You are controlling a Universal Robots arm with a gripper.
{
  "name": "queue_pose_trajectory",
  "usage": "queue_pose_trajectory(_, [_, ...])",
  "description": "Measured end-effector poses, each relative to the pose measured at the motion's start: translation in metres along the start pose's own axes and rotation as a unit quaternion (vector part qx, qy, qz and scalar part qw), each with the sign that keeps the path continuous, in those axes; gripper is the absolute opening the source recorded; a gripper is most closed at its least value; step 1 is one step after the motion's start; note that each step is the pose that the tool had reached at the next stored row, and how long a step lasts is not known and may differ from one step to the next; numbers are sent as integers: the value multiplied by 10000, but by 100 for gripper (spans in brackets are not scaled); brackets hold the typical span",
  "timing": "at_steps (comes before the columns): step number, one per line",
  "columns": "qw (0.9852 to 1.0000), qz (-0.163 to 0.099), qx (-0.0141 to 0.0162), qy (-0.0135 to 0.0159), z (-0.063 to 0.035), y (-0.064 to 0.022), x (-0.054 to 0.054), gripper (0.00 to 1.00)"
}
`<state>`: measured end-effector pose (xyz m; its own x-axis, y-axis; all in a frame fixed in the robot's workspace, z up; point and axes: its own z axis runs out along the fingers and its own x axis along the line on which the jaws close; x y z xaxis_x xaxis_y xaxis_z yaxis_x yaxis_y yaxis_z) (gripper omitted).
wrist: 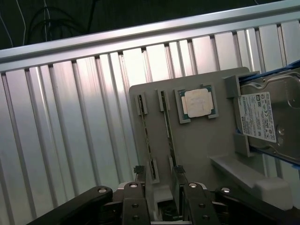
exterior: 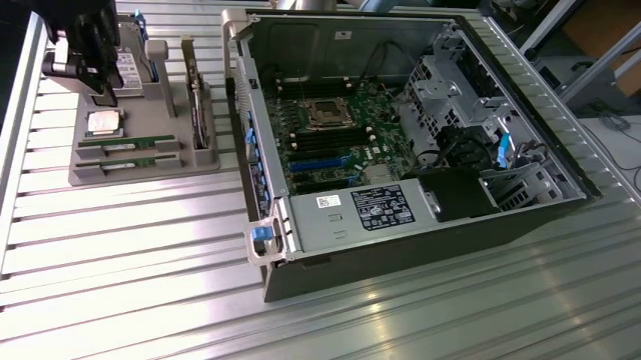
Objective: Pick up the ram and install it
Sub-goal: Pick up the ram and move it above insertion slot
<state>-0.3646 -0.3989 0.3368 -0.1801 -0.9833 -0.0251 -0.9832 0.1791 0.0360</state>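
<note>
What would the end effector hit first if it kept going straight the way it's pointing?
Probably the gray tray, around the ends of the ram sticks lying under the open end effector; depth is hard to judge.

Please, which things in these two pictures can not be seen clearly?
Exterior view: the black gripper hides part of the silver hard drive.
Wrist view: the two long green RAM sticks stand edge-on, so their labels are hidden.
Exterior view: memory slots on the green motherboard are too small to judge.
</note>
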Motion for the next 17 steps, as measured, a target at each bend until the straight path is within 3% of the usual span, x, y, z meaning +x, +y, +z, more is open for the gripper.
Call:
queue_pose_trajectory(7, [10000, -31, -1, 3, 61, -6, 0, 36])
queue_pose_trajectory(11, [9992, -403, -11, 18, 85, -34, -3, 36])
queue_pose_trajectory(17, [9987, -504, -11, 25, 122, -90, -13, 36])
